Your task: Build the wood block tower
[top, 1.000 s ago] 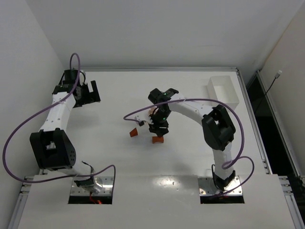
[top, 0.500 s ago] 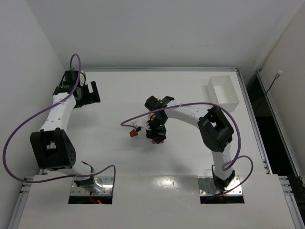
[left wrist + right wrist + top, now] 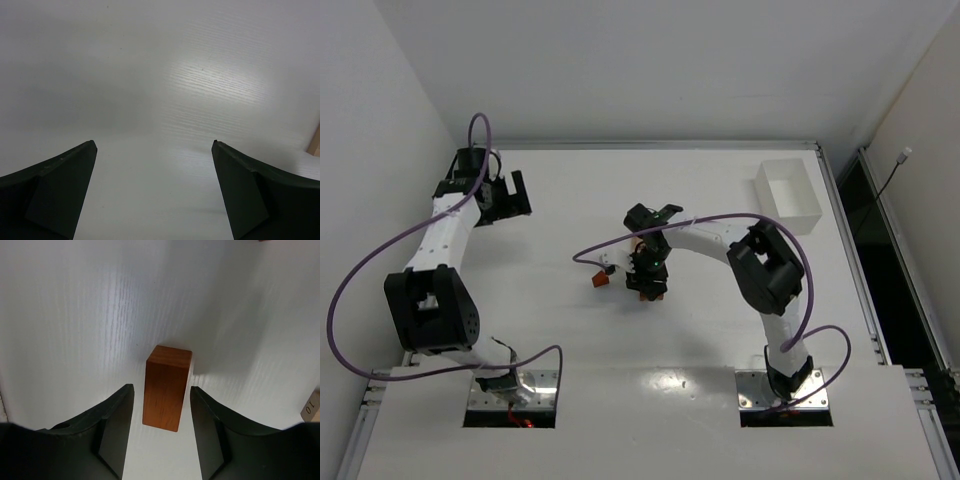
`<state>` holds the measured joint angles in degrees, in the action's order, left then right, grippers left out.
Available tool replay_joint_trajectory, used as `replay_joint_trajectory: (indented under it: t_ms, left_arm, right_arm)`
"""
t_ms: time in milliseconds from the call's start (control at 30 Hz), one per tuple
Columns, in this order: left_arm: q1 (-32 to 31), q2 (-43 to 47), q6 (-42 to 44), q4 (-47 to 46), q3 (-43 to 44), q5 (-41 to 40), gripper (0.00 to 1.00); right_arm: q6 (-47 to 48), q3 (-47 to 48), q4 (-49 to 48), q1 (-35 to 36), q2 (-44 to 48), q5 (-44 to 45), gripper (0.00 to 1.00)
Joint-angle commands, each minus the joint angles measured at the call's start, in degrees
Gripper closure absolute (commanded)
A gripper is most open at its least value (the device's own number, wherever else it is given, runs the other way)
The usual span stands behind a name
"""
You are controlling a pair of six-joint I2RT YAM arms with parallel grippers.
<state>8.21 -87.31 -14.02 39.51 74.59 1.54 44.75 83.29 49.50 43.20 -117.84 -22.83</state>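
A reddish-brown wood block (image 3: 167,388) stands on the white table. My right gripper (image 3: 161,387) is open and straddles it, with a gap on each side. In the top view that gripper (image 3: 648,279) is at the table's middle and hides most of the block (image 3: 655,294). A second reddish-brown block (image 3: 601,278) lies just to its left. A pale block marked with a number (image 3: 311,405) shows at the wrist view's right edge. No tower is in view; the blocks lie apart. My left gripper (image 3: 513,195) is wide open at the far left, over bare table (image 3: 154,142).
A white rectangular tray (image 3: 788,192) stands at the back right. The right arm's purple cable (image 3: 595,247) loops over the table beside the blocks. A wall (image 3: 380,150) runs close along the left arm.
My right gripper has moved down over the reddish-brown block, which was already below it. Its jaws have narrowed slightly. The left arm has not moved.
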Motion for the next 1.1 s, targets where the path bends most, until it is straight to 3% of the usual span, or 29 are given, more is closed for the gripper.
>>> replay_joint_trajectory:
  t_ms: [0, 167, 267, 400, 633, 800, 933, 1067]
  left_arm:
    - [-0.39, -0.32, -0.30, -1.36, 0.03, 0.48, 0.00]
    - [-0.39, -0.93, 0.22, -1.36, 0.56, 0.48, 0.00]
    - [-0.39, -1.55, 0.74, -1.36, 1.08, 0.48, 0.00]
    - [-0.39, -2.08, 0.75, -1.36, 1.09, 0.48, 0.00]
    - [-0.39, -2.60, 1.28, -1.36, 1.61, 1.62, 0.00]
    - [-0.39, -3.13, 1.28, -1.36, 1.61, 2.23, 0.00]
    - [-0.99, -1.29, 1.28, -3.03, 1.00, 1.54, 0.00]
    - [-1.53, -0.06, 1.28, -3.03, -0.14, -0.74, 0.00]
  right_arm:
    - [-0.81, 1.18, -1.07, -0.22, -0.28, -0.64, 0.54]
    - [-0.81, 1.70, -1.07, -0.22, -0.81, -0.12, 0.62]
    - [-1.33, 1.70, -1.07, -0.22, -1.34, 0.42, 0.84]
    - [-1.33, 1.18, -1.68, -0.22, -1.87, 2.00, 1.00]
    - [-1.86, 0.65, -2.30, -1.27, -0.64, 2.53, 1.00]
    - [-4.67, 7.13, 2.08, -2.42, 0.68, 0.51, 1.00]
    - [-13.25, 21.43, 9.20, -5.58, 1.30, -7.57, 1.00]
    - [-28.20, 25.43, 10.71, -8.12, 2.44, -15.56, 1.00]
